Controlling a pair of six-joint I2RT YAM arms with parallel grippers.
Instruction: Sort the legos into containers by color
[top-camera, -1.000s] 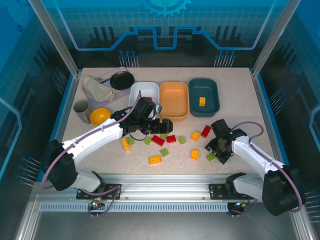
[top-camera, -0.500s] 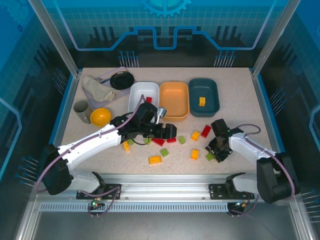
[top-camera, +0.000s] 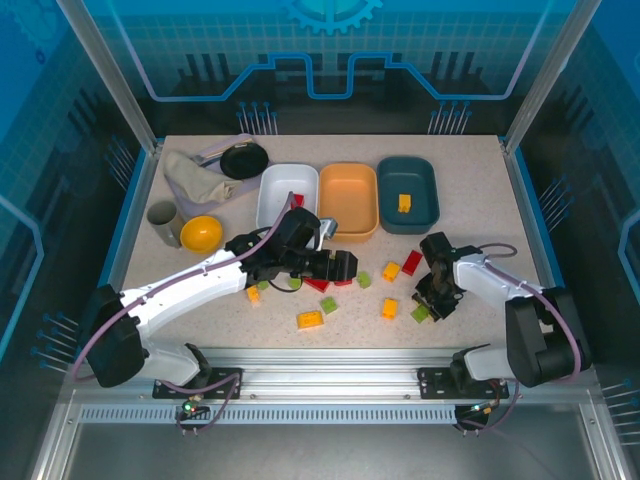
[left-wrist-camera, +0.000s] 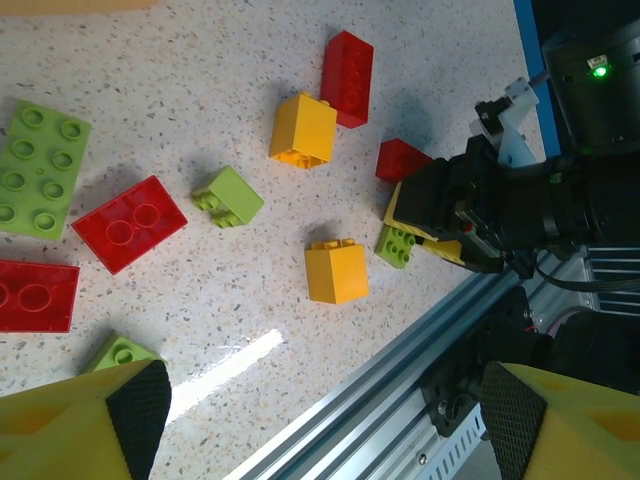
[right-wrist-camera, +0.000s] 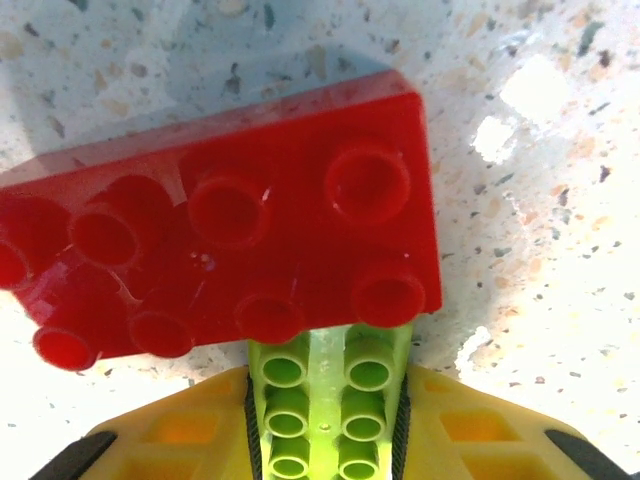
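Red, light green and yellow-orange legos (top-camera: 310, 320) lie scattered across the table's near middle. My left gripper (top-camera: 345, 265) hovers over them, open and holding nothing, its fingers (left-wrist-camera: 135, 410) far apart. My right gripper (top-camera: 430, 302) is low on the table, shut on a light green brick (right-wrist-camera: 325, 410) whose end touches a red brick (right-wrist-camera: 220, 260). The right wrist view shows that green brick (left-wrist-camera: 397, 245) in the yellow fingers. At the back stand the white tray (top-camera: 288, 210) with a red brick, the orange tray (top-camera: 348, 205) and the teal tray (top-camera: 420, 180) with a yellow brick (top-camera: 404, 203).
A yellow bowl (top-camera: 200, 233), a grey cup (top-camera: 163, 222), a crumpled cloth (top-camera: 195, 178) and a black round lid (top-camera: 244, 158) sit at the back left. An aluminium rail (left-wrist-camera: 400, 380) runs along the table's near edge.
My left gripper has moved a little to the right, still above the scattered bricks. The right arm has swung slightly left and its gripper stays low at the green brick.
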